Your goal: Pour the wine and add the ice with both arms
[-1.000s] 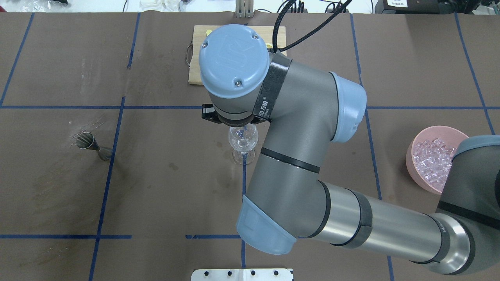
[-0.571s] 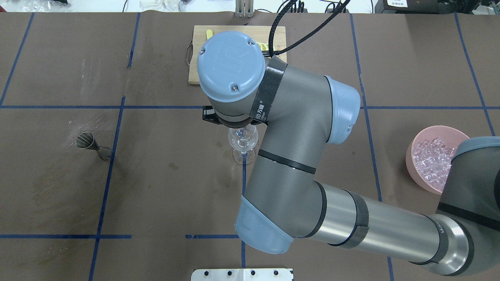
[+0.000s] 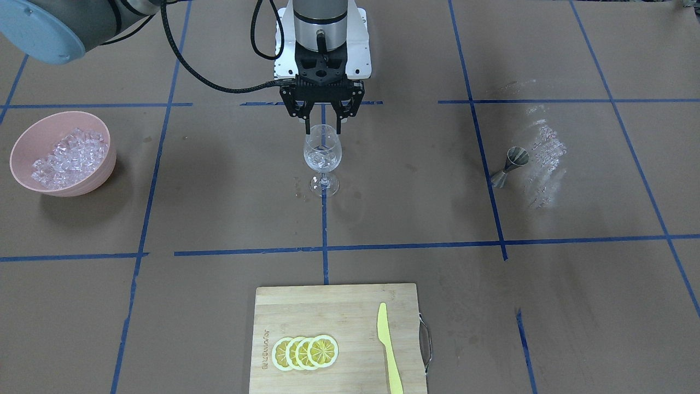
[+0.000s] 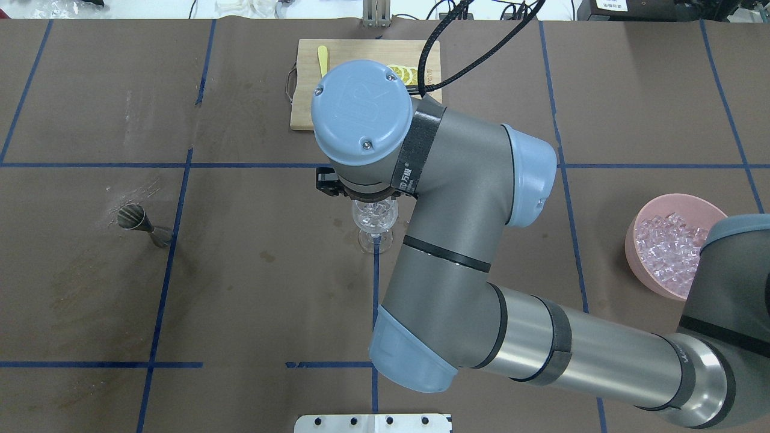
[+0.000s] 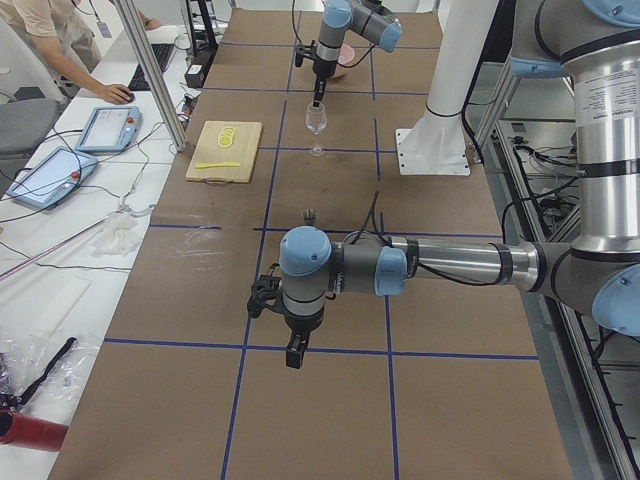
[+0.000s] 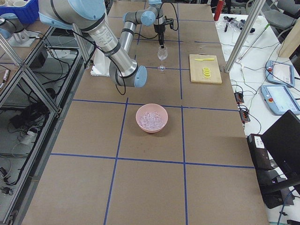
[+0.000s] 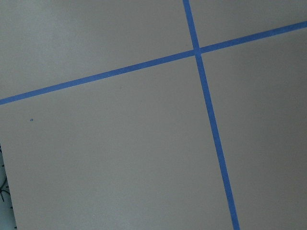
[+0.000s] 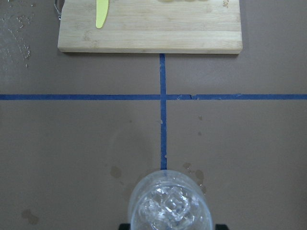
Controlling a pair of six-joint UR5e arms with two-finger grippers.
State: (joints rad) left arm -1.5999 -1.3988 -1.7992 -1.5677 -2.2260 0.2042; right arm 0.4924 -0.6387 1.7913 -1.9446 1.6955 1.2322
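Note:
A clear wine glass (image 3: 322, 156) stands upright at the table's middle, with chunks of ice (image 8: 168, 207) in its bowl. I cannot make out any wine in it. My right gripper (image 3: 324, 130) points straight down over the glass, open, one fingertip on either side of the rim; I cannot tell whether they touch it. In the overhead view the right wrist hides part of the glass (image 4: 374, 218). My left gripper (image 5: 293, 352) hangs over bare table far from the glass. It shows only in the exterior left view, so I cannot tell its state.
A pink bowl (image 3: 104, 164) full of ice (image 3: 68, 156) sits toward the robot's right. A metal jigger (image 3: 508, 164) stands on the opposite side beside a wet patch. On the far side lies a wooden cutting board (image 3: 336, 306) with lemon slices (image 3: 305, 352) and a yellow knife (image 3: 388, 350).
The right wrist has shifted slightly toward the robot's side, covering more of the glass bowl and uncovering more of the cutting board. The glass has stayed in place.

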